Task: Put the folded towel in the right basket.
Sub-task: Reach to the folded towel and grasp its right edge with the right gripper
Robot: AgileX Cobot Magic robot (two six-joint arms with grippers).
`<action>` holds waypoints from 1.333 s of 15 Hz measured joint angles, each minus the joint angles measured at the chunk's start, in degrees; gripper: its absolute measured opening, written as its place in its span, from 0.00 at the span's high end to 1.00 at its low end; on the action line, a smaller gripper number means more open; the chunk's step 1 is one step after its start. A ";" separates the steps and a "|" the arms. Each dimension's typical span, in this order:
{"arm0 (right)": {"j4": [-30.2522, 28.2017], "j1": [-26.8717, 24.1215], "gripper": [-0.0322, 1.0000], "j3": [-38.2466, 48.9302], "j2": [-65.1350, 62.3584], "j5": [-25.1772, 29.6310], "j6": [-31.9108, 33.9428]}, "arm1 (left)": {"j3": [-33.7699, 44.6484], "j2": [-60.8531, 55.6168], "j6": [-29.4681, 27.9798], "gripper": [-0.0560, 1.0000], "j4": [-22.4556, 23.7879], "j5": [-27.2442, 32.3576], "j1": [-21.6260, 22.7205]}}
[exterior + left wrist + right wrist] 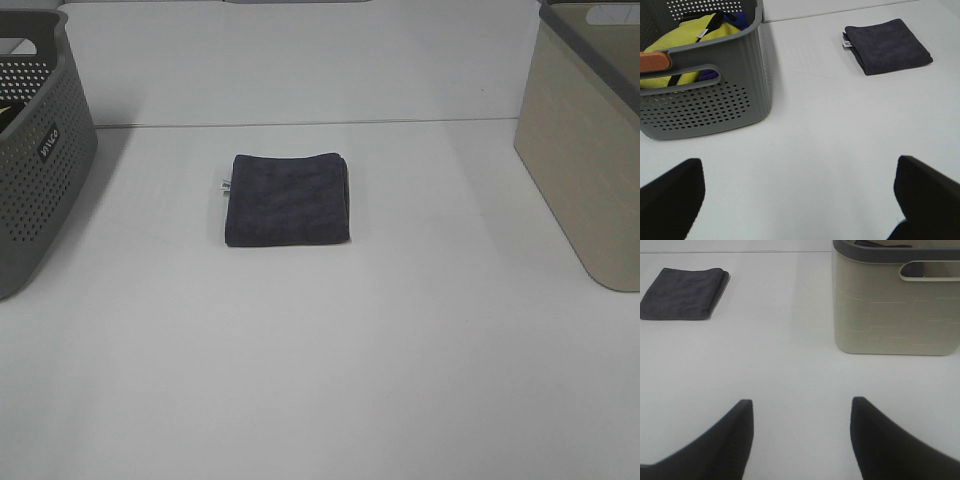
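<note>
On the table (pixel 320 380), folded towel (pixel 288 198) lying flat — right basket (pixel 590 150) well apart, left gripper (pixel 800 205) and right gripper (pixel 800 440) spread, empty.

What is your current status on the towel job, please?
Left gripper and right gripper open, empty. Folded towel flat, untouched. Nothing between it and right basket.

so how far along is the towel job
Nothing is done yet: the folded dark grey towel lies on the white table. Nothing is in hand: left tool and right tool are open and empty. To do: grasp it and drop it in the beige basket.
</note>
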 joint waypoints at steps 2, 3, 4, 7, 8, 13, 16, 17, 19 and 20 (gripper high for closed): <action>0.00 0.00 0.43 0.00 0.00 0.00 0.00 | 0.00 0.00 0.00 0.02 0.00 0.00 0.00; 0.00 0.00 0.43 0.00 0.00 0.00 0.00 | 0.00 0.00 0.00 0.02 0.00 0.00 0.00; 0.00 0.00 0.43 0.00 0.00 0.00 0.00 | 0.00 0.00 0.00 0.02 0.00 0.00 0.00; 0.00 0.00 0.43 0.00 0.00 0.00 0.00 | 0.00 0.00 0.00 0.02 0.00 0.00 0.00; 0.00 0.00 0.43 0.00 0.00 0.00 0.00 | 0.00 0.00 0.00 0.02 0.00 0.00 0.00; 0.00 0.00 0.43 0.00 0.00 0.00 0.00 | 0.00 0.00 0.00 0.02 0.00 0.00 0.00; 0.00 0.00 0.43 0.00 0.00 0.00 0.00 | 0.00 0.00 0.00 0.02 0.00 0.00 0.00; 0.00 0.00 0.43 0.00 0.00 0.00 0.00 | 0.00 0.00 0.00 0.02 0.00 0.00 0.00; 0.00 0.00 0.43 0.00 0.00 0.00 0.00 | 0.00 0.00 0.00 0.02 0.00 0.00 0.00; 0.00 0.00 0.43 0.00 0.00 0.00 0.00 | 0.00 0.00 0.00 0.02 0.00 0.00 0.00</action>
